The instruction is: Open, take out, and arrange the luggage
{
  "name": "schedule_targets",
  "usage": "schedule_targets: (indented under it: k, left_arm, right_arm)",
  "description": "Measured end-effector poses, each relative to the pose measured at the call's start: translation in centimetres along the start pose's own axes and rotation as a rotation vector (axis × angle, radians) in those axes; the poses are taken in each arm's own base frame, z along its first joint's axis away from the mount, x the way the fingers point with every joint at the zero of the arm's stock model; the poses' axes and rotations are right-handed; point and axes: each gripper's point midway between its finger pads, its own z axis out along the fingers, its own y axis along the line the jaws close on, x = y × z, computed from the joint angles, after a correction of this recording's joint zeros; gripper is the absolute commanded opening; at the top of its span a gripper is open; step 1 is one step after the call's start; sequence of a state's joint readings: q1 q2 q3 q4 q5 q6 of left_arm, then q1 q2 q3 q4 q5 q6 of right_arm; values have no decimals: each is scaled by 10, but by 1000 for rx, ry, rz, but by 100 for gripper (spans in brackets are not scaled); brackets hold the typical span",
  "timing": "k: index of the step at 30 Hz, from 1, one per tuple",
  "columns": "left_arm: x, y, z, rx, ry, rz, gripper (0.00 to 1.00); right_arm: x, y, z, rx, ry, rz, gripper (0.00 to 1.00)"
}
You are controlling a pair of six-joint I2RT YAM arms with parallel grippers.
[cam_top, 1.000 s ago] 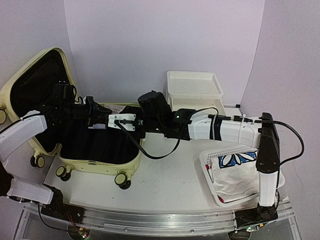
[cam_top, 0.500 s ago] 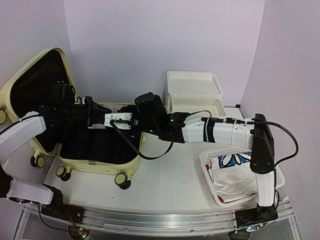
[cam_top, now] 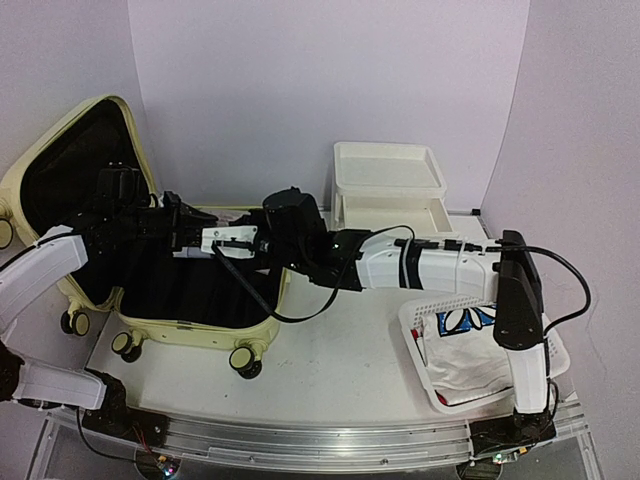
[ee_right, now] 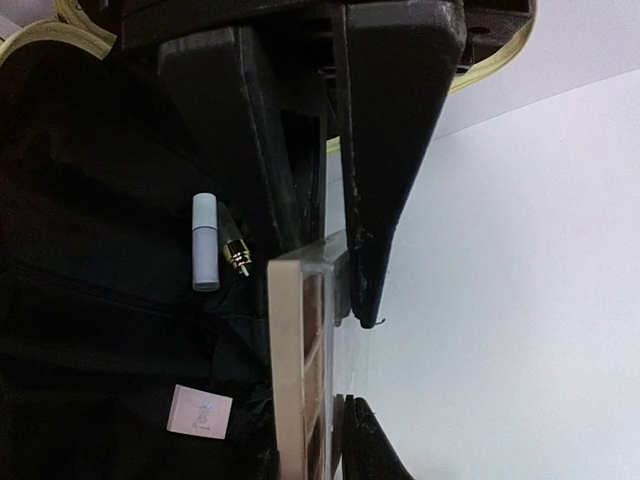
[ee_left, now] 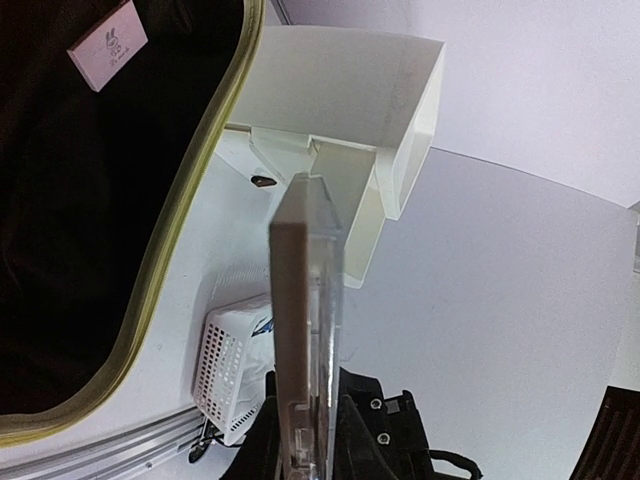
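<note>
Top external shows the white table with the luggage lying open at its left end. Its lid stands propped up toward the left wall, its black lining is exposed, and its caster wheels face the near edge. To its right, at the back, stands a white drawer box. At the right front is a white mesh basket holding a white cloth with blue print.

Both arms extend over the open luggage, where the left gripper and the right gripper meet tip to tip.

Left wrist shows the left gripper clamped on a flat beige palette with a clear lid, seen edge-on. Right wrist shows this palette lying against one finger of the right gripper. The other finger is on the palette's opposite side, so that gripper grips the palette too.

On the lining lie a pale blue tube, a gold-tipped piece just beside it, and a small pink card.
</note>
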State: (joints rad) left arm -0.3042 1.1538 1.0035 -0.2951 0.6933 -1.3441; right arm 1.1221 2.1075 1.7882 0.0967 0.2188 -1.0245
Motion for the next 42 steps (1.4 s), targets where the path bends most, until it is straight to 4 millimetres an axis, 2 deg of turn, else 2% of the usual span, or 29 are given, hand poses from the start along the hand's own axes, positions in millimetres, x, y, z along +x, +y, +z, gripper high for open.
schedule_targets:
  k: [4,10,15,19,22,25,27,29,32,36,42]
  left_arm:
    - [-1,0,-1,2,-13,13,25]
    - [3,-5,-4,23,-7,88,59]
    - [5,-8,-7,30,-11,189,67]
    - [1,-16,-17,22,-42,297,69]
    - [-2,-28,-26,22,-78,380,69]
    - [-3,-37,-32,28,-100,443,69]
    - [-3,-34,-31,18,-96,458,69]
    - [-5,-30,-28,2,-86,453,69]
    - [-7,-21,-21,-23,-63,443,69]
    - [-8,-17,-18,-34,-50,439,68]
    - [-7,-18,-19,-29,-51,454,68]
  right_arm:
    - [0,-3,1,15,12,8,0]
    - [3,-9,1,44,36,44,0]
    - [10,-6,-9,21,66,46,0]
    - [23,-6,-45,-66,117,21,0]
    - [27,-24,-86,-137,147,0,0]
    - [39,-64,-137,-152,196,1,0]
    - [53,-99,-168,-117,234,22,0]
    - [67,-126,-194,-81,269,39,0]
    - [92,-153,-226,-43,333,54,0]
    - [115,-151,-240,-90,378,66,0]
    - [163,-131,-237,-212,486,105,0]
